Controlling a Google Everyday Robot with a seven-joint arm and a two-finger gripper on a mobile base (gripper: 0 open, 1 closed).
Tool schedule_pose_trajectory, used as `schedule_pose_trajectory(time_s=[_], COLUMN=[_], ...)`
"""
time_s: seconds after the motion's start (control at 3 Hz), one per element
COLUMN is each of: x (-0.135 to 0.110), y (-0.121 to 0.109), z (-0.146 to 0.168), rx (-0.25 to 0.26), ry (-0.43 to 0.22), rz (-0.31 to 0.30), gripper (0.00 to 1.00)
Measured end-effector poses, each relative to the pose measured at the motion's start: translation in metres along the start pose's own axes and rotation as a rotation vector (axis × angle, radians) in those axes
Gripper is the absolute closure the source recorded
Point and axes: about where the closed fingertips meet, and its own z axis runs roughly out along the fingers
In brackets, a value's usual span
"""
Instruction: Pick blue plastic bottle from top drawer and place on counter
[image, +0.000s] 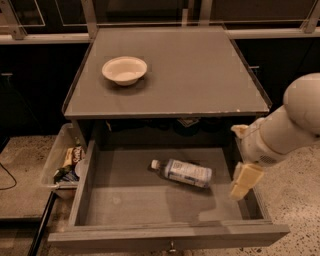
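The blue plastic bottle lies on its side in the middle of the open top drawer, white cap pointing left. My gripper hangs over the drawer's right side, just right of the bottle and above it, not touching it. Its two pale fingers stand apart, one near the counter's front edge and one lower over the drawer, with nothing between them. The counter is the flat grey-brown top behind and above the drawer.
A white bowl sits on the counter's left part. A clear plastic bin of snack packets stands on the floor left of the drawer. The speckled stone floor lies to the right, and dark cabinets stand behind.
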Motion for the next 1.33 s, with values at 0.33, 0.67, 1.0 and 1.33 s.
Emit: schedule_pose_trajectory(time_s=[0.33,0.67,1.0,1.33], x=[-0.004,-0.013,-0.026,-0.031], y=[0.006,0.009,0.010,0.012], z=[0.052,0.096,0.132,0.161], rx=[-0.025,-0.049,-0.071,-0.090], ry=[-0.113,-0.229,-0.308,-0.329], rz=[0.017,0.035,0.033,0.029], gripper=[0.00,0.00,0.00,0.00])
